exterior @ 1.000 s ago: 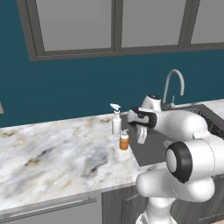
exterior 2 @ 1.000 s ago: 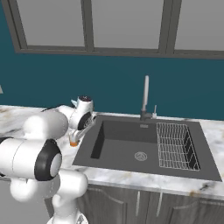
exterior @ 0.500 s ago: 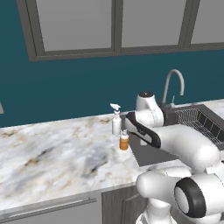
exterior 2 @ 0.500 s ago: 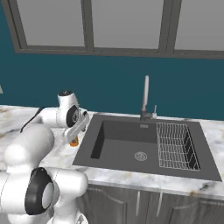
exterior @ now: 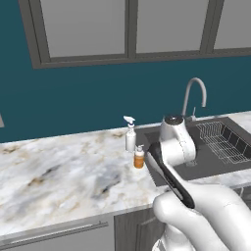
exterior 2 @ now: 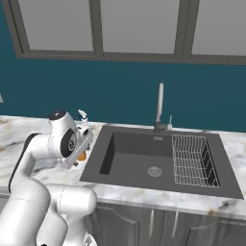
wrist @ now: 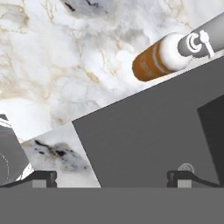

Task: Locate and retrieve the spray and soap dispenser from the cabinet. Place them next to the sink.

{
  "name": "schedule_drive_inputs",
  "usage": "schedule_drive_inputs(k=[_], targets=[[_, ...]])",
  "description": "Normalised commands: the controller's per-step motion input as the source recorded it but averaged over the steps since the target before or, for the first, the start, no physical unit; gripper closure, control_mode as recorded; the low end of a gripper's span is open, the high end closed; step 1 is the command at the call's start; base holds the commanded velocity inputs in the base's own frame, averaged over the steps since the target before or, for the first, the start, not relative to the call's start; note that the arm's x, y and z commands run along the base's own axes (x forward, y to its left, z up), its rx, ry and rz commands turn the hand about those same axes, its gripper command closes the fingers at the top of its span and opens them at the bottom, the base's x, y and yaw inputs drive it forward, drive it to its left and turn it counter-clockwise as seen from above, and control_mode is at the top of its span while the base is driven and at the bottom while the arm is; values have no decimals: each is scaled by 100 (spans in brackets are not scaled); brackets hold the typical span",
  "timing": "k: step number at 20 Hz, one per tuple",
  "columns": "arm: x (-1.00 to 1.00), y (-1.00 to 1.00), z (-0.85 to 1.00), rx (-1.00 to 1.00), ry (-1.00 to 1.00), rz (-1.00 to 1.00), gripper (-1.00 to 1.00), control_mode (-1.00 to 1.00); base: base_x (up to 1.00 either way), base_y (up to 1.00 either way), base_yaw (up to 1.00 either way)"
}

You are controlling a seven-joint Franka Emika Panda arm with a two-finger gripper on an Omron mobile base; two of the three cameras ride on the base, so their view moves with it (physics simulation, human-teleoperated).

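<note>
Now my tool (wrist: 112, 177) hangs with jaws apart above the bench (exterior: 63, 171), soap dispenser (exterior: 139, 157) and spray (exterior: 130, 134) beside the sink (exterior 2: 158, 158).

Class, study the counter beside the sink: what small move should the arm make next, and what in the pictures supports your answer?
Probably lift the arm up and away. The spray and the soap dispenser both stand upright on the counter right beside the sink, and the pincer is open and holds nothing, so the placing looks done.
</note>
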Motion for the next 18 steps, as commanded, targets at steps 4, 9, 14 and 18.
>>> schedule_drive_inputs(k=[4,9,14,18], targets=[[-4,-41,23,0,-10,-15,-100,-100,0,0,0],[2,-51,17,1,-4,-18,-100,-100,0,0,0],[0,-43,23,2,-1,-9,-100,-100,0,0,0],[0,-38,13,3,0,-6,-100,-100,0,0,0]])
